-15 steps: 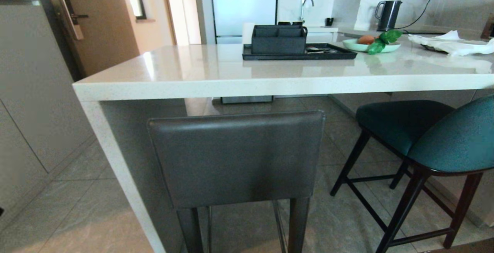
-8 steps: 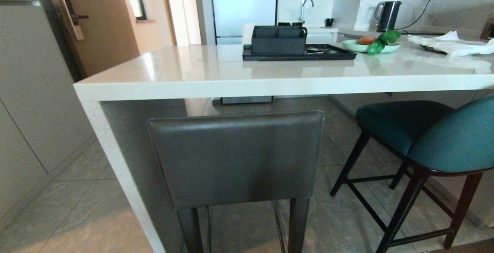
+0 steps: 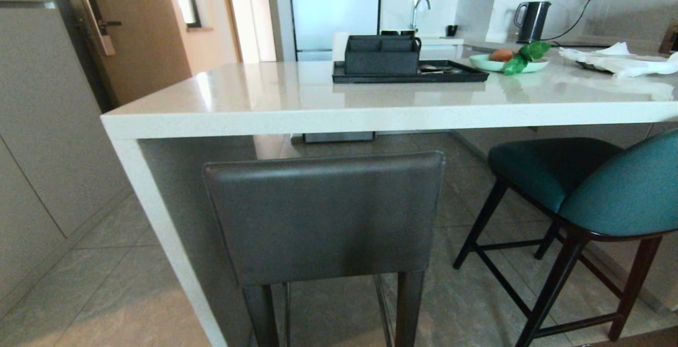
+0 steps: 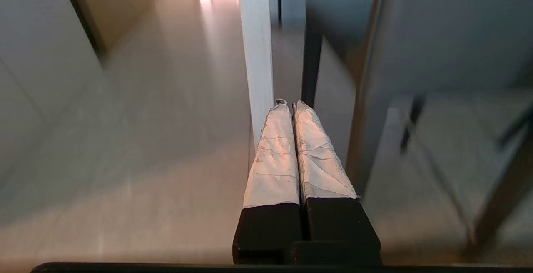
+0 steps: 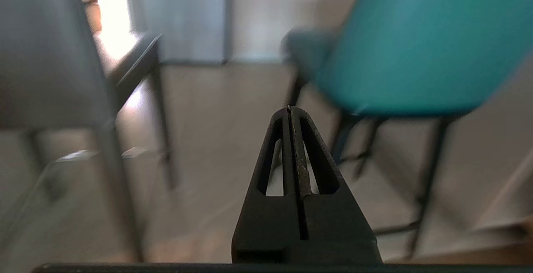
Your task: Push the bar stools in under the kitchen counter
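Both sets of jaws are pressed together and hold nothing. The left gripper (image 4: 290,105) hangs low beside the white end leg (image 4: 257,56) of the bench, its taped fingers (image 4: 275,156) pointing along the floor (image 4: 125,148). The right gripper (image 5: 290,108) also hangs low, in the gap between the two stools. Neither arm shows in the head view, and neither touches a stool.

In the head view the grey stool (image 3: 326,214) stands at 6 o'clock, its square back facing the robot just below the bench (image 3: 318,98) edge; its seat is hidden, so how far under it sits cannot be told. The teal stool (image 3: 609,188) at 4 o'clock is angled, its seat partly beneath the slab and its curved back clear of the edge.

This looks like the approach step, with no push begun. The next move probably calls for raising a closed gripper to a stool's back and pressing squarely towards 12 o'clock, so the legs slide without twisting.
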